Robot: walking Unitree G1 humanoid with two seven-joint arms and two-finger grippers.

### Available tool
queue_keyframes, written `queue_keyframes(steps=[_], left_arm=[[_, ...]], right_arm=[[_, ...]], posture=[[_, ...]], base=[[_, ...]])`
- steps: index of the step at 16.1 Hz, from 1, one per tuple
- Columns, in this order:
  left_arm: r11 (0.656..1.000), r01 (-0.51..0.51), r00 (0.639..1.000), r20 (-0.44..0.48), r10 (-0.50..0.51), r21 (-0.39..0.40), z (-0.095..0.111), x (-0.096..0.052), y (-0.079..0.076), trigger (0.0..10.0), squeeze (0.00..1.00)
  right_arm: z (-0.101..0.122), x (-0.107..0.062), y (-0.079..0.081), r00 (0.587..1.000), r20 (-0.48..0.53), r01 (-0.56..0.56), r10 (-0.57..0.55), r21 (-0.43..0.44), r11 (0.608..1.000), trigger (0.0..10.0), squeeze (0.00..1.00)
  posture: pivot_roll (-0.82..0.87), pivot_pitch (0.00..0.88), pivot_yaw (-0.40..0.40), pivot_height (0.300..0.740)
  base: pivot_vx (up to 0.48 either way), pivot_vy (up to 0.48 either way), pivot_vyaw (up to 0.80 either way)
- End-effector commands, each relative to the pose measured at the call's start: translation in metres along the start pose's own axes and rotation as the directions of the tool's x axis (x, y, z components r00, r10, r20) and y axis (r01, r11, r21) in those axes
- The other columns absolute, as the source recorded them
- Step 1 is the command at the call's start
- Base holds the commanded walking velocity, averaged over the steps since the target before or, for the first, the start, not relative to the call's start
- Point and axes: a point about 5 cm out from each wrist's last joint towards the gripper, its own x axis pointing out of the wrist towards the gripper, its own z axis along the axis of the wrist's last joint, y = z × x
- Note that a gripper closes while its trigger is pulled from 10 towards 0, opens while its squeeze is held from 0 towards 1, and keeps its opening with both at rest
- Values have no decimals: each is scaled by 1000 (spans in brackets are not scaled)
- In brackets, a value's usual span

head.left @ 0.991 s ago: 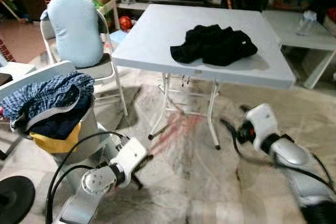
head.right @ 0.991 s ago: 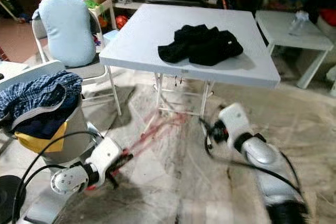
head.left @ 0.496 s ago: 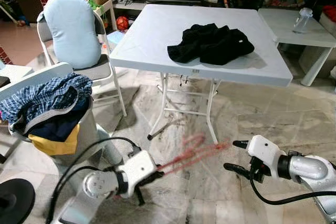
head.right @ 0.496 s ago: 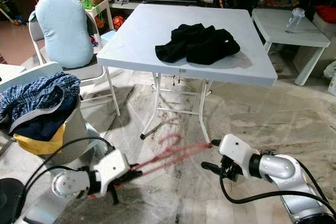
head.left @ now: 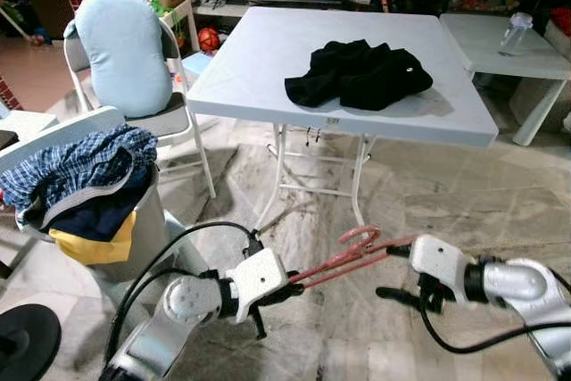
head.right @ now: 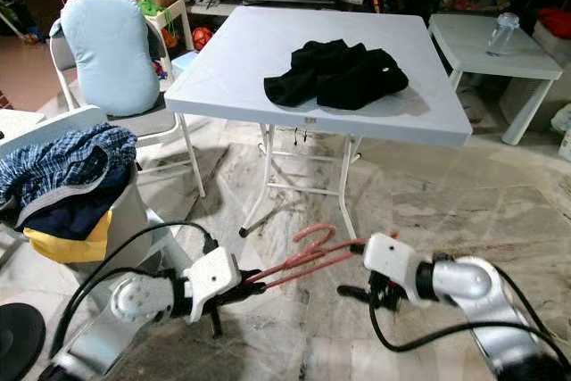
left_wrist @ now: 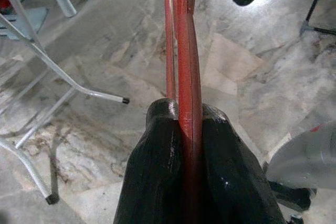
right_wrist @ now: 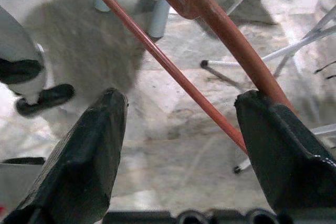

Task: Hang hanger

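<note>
you had the left hand (head.left: 287, 290) low in front of the robot, above the marbled floor (head.left: 464, 194), its two black fingers (left_wrist: 157, 171) pressed together on one end of the red hanger (head.left: 352, 256); the left wrist view showed the red bar pinched tight between them and running straight out from the tips. the hanger was held off the floor, stretching from the left hand across to the right, its curved hook (head.right: 314, 234) rising near the middle of its span. your right hand (head.left: 401, 271) sat at the hanger's far end with its fingers spread wide; in the right wrist view the two red bars (right_wrist: 220, 51) crossed the gap between the fingertips (right_wrist: 89, 150), and one bar ran close against the other finger, though you could not tell if it touched. beyond the hands stood the white folding worktop (head.left: 268, 60) with a crumpled black garment (head.left: 361, 73) lying on it. at the robot's left a folding chair (head.left: 174, 118) carried a pale blue cushion (head.left: 125, 51), and nearer to you a bin (head.left: 152, 220) was heaped with clothes, a blue checked shirt (head.left: 76, 162) on top. a smaller white table (head.left: 500, 42) stood farther back on the right with a clear glass (head.left: 517, 31) on it.
</note>
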Motion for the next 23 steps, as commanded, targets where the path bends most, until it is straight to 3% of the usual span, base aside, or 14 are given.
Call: queue_keyframes(steps=[1, 4, 7, 9, 11, 13, 15, 18, 22, 23], left_arm=[[998, 56, 998, -13, -55, 21, -1, 6, -1, 10000, 0], [998, 40, 999, -36, -39, 40, -4, 8, 8, 10000, 0], [993, -99, 987, -121, 105, 56, -16, 3, 30, 10000, 0], [986, -155, 978, -134, 161, 54, -19, 1, 37, 10000, 0], [992, -117, 989, -86, 121, 49, -14, 4, 32, 10000, 0], [998, -7, 1000, -27, 9, 70, -5, 13, 19, 10000, 0], [995, 54, 998, -32, -51, 84, -5, 18, 12, 10000, 0], [987, 121, 993, -8, -121, 103, 2, 28, 5, 10000, 0], [979, 145, 989, 14, -149, 144, 11, 36, 7, 10000, 0], [975, 146, 988, 32, -154, 169, 14, 38, 7, 10000, 0]], right_arm=[[7, -1, -9, 1000, 4, 24, -24, -66, 998, 10000, 0], [5, -10, -12, 999, -34, 9, -12, -102, 995, 10000, 0], [-13, -31, -4, 977, -177, -122, 118, -9, 993, 10000, 0], [-25, -37, -7, 967, -244, -86, 77, -27, 996, 10000, 0], [-21, -33, -18, 979, -204, 11, -27, -82, 997, 10000, 0], [-4, -21, -25, 988, -127, 70, -91, -162, 984, 10000, 0], [2, -16, -29, 990, -90, 92, -111, -189, 978, 10000, 0], [7, -11, -26, 996, -65, 48, -61, -189, 981, 10000, 0], [0, -16, -18, 992, -118, -63, 45, -158, 985, 10000, 0], [-1, -19, -16, 987, -133, -106, 86, -150, 983, 8431, 0]], posture=[[-6, 0, 8, 740], [-14, 0, 19, 740], [-18, 0, 29, 740], [-18, 0, 27, 740], [-20, 0, 27, 740], [-21, 0, 26, 740], [-21, 0, 28, 740], [-28, 0, 31, 740], [-38, 0, 39, 740], [-38, 0, 39, 740]], base=[[0, 0, 0], [0, 0, 0], [0, 0, 0], [0, 0, 0], [0, 0, 0], [0, 0, 0], [0, 0, 0], [0, 0, 0], [0, 0, 0], [0, 0, 0]])
